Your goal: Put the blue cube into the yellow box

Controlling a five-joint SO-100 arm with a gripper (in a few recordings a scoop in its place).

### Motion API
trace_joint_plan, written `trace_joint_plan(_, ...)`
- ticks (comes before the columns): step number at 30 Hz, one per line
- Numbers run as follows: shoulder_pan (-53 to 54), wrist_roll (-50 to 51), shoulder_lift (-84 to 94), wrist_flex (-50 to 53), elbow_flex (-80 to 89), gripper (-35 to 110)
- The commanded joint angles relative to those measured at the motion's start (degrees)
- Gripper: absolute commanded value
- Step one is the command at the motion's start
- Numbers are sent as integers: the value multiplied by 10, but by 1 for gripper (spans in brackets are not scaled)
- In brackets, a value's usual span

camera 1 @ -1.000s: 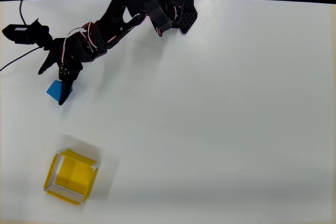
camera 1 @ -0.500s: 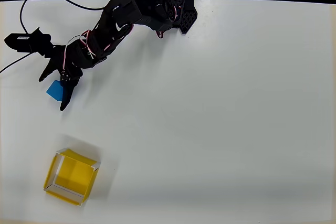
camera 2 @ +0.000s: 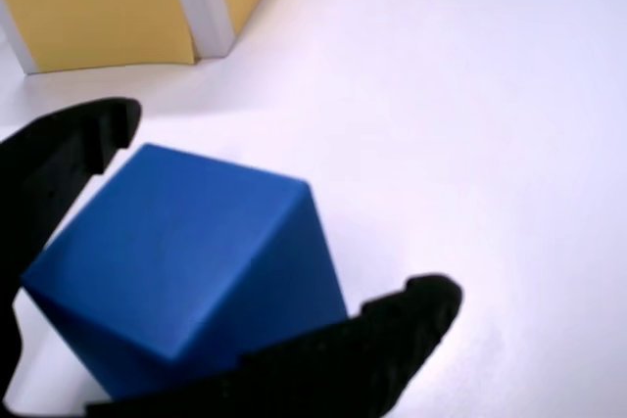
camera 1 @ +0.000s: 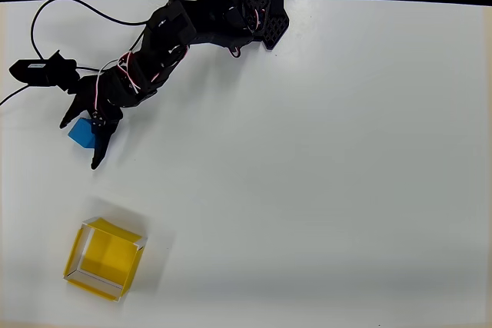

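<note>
- Gripper point(camera 1: 83, 137) low at the far-left of the table point(camera 1: 323, 159) in the overhead view, jaws spread wide around the blue cube point(camera 1: 79, 132). Nothing gripped yet, by the look of it.
- Wrist view: blue cube point(camera 2: 186, 261) sits between the two black fingers point(camera 2: 392, 340), one flanking each side; a sliver of white shows by the left finger, so contact is doubtful. Cube stands corner-on to the jaws, likely why they are opened so far.
- Yellow box point(camera 1: 104, 258) stands well apart, nearer the front-left edge, open top up, empty. In the wrist view its wall point(camera 2: 108, 2) lies straight beyond the cube.
- Surface: plain white, matte, evenly lit, soft shadows. Dark band along the far edge behind the arm's base point(camera 1: 257, 5); cables point(camera 1: 46, 17) trail off left.
</note>
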Motion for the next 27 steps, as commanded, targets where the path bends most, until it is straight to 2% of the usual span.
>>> trace_joint_plan(1, -9, -1, 39, -31, -26, 55)
trace_joint_plan(19, -17, -21, 62, -26, 28, 39)
trace_joint_plan(27, -25, -54, 84, -8, 40, 23)
